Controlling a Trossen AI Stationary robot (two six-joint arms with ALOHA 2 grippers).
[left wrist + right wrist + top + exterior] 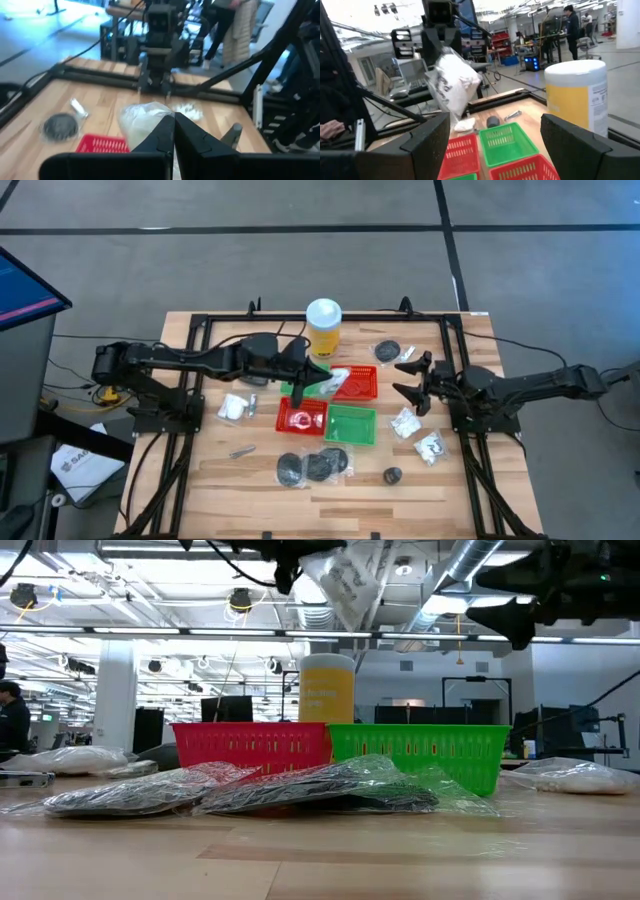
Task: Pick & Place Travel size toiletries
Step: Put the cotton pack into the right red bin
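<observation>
Packet hanging long-axis down from pinched left fingers — above red basket, right fingers wide.

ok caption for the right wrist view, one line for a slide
Left tool shut on a white packet, lifted above the red and green baskets, beside the yellow bottle.

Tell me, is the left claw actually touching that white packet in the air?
Touching: in the left wrist view the left gripper is shut on the white packet.

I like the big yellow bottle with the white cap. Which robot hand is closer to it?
The left. The left gripper hangs just beside the yellow bottle, holding a white crinkly packet. The right gripper is farther off.
</observation>
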